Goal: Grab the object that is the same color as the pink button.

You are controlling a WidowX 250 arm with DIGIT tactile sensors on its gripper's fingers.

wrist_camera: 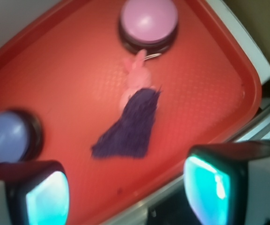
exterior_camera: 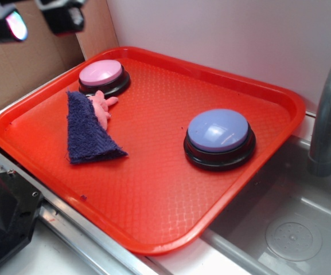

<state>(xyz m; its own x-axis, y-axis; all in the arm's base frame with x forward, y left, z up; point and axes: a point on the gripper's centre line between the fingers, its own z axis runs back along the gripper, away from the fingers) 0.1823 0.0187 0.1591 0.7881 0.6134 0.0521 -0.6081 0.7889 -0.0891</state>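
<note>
Pink plush toy point(wrist_camera: 137, 77) half under dark blue towel point(wrist_camera: 127, 126), beside pink button point(wrist_camera: 149, 19) on red tray point(wrist_camera: 209, 93); gripper point(wrist_camera: 125, 187) high above, jaws apart, empty.

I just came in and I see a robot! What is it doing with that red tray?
The robot's hand is open and hovering above the red plastic tray, holding nothing yet. On the tray, a small soft pink plush toy lies next to the round pale-pink dome button, partly tucked under a dark blue towel cloth. A lavender-blue dome button sits further away. The toy has not been grabbed.
</note>
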